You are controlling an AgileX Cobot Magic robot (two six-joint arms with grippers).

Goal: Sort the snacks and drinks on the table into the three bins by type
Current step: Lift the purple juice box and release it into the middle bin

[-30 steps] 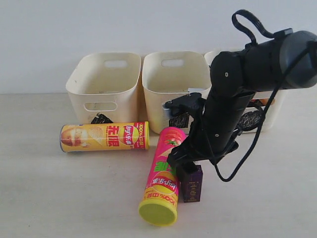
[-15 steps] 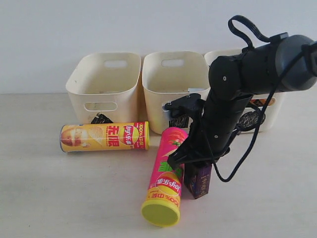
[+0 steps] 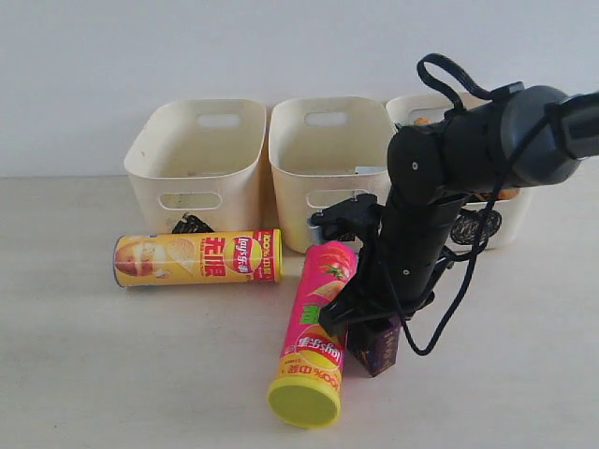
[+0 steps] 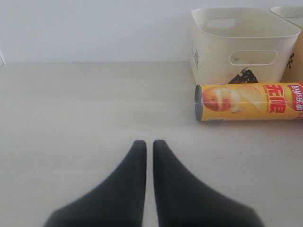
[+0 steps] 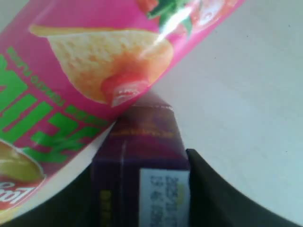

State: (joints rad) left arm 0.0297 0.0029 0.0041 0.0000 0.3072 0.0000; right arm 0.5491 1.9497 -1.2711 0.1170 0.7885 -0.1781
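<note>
Exterior camera first: the right arm is bent down at centre-right, and the right pincer (image 3: 372,329) is clamped on the dark purple carton (image 3: 384,350). The carton is tilted, right beside the pink tube (image 3: 316,313). I can't tell whether its corner touches the desk (image 3: 94,374). The pink tube lies flat, with its yellow-green lid (image 3: 302,402) towards the camera. The yellow tube (image 3: 197,258) lies on its side in front of the leftmost of three cream bins (image 3: 154,182), which are lined up at the back.

Left wrist camera: the left pincer (image 4: 147,143) is closed, with only a thin slit between its tips, held well above the desk. The yellow tube lies ahead, in front of a bin.

Right wrist camera, close in: the purple carton sits between the dark fingers (image 5: 208,189), one on either side. Its far end is up against the pink tube.
</note>
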